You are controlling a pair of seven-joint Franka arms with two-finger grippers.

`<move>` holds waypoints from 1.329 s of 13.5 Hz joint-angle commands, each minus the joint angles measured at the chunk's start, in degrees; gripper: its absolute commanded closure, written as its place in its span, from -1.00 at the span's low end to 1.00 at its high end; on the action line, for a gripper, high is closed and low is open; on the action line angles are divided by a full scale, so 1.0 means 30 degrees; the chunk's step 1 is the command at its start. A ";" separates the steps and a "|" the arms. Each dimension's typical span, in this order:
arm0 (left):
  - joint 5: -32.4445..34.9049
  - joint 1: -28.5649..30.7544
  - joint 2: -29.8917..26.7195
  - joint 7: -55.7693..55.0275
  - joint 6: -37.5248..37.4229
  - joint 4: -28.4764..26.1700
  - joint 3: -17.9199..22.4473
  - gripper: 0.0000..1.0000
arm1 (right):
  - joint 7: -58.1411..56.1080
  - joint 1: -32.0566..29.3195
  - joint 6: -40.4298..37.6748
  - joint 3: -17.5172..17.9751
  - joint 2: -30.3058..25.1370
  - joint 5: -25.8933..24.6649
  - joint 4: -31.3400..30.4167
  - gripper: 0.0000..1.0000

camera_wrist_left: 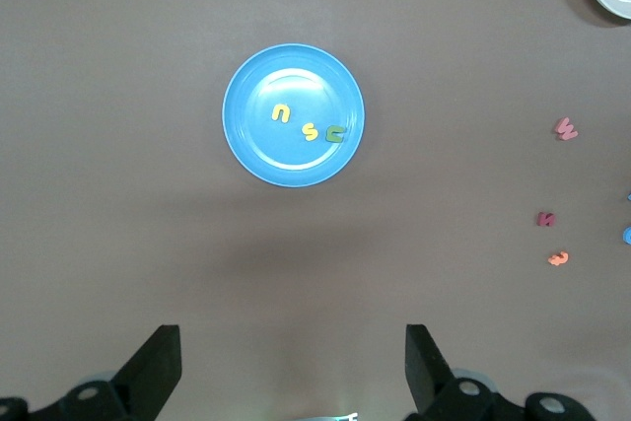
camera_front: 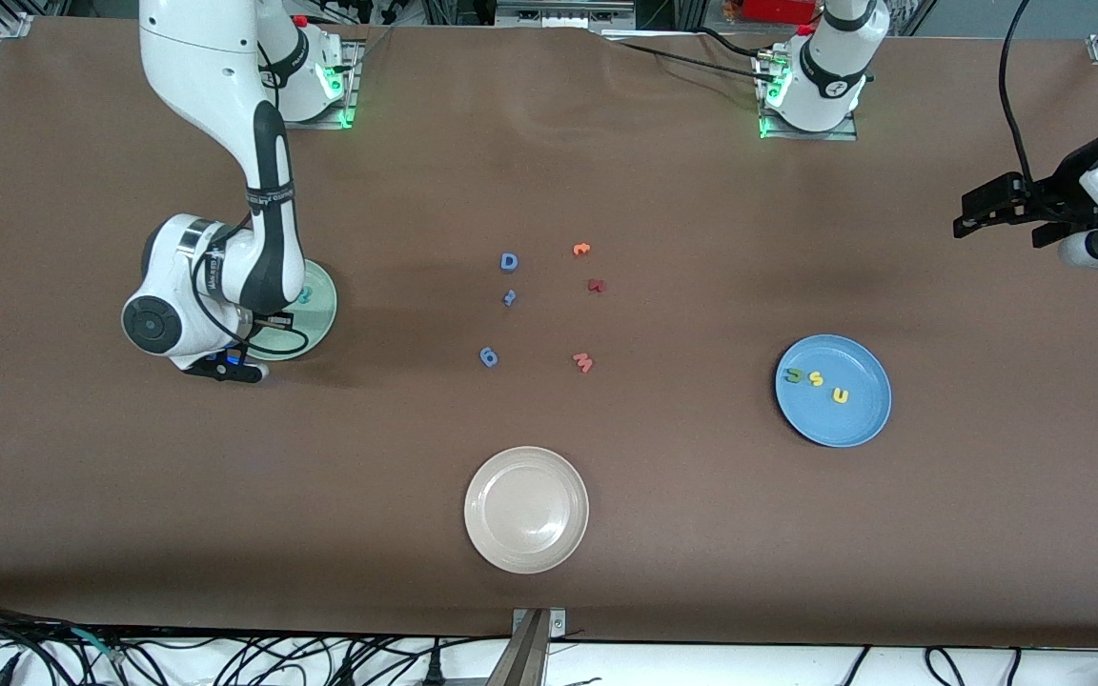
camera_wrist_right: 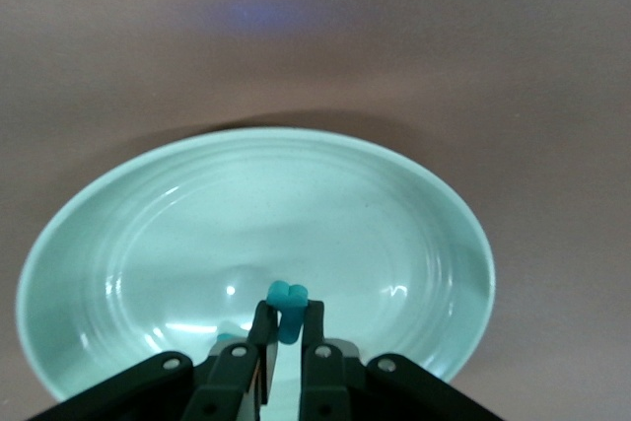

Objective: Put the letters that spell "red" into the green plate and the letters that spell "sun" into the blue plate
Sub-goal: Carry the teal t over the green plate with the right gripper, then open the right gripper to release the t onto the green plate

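Teal letter point(camera_wrist_right: 287, 309) pinched in right claw point(camera_wrist_right: 286, 332) over green plate point(camera_wrist_right: 128, 244).

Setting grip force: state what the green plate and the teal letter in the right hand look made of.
Green plate: probably glazed ceramic or hard plastic; glossy highlights, moulded concentric rings. Teal letter: looks like soft matte foam; thick, rounded edges, no shine, pinched in the right hand.

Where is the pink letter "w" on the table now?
In the front view the pink "w" lies mid-table, beside the blue "6", toward the left arm's end, and farther from the camera than the beige plate.
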 commanded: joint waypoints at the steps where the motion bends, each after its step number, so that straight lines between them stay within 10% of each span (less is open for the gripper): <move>1: -0.0307 0.0087 0.0216 0.0405 -0.0484 0.0545 0.0006 -1.00 | -0.0329 0.0102 0.0339 -0.0051 0.0204 0.0478 -0.0321 0.83; 4: -0.0278 0.0087 0.0216 0.0551 -0.0542 0.0515 0.0035 -1.00 | -0.0329 0.0014 0.0310 0.0066 0.0205 0.0478 -0.0321 0.47; 6: -0.0220 0.0087 0.0245 0.0522 -0.0572 0.0515 0.0006 -1.00 | -0.0300 -0.0016 0.0194 0.0067 0.0176 0.0478 -0.0292 -0.92; 18: -0.0190 -0.0118 0.0596 0.0551 -0.0367 0.0515 0.0006 -1.00 | -0.0329 0.0072 -1.0435 -0.5232 -0.0996 0.0624 0.8373 -0.98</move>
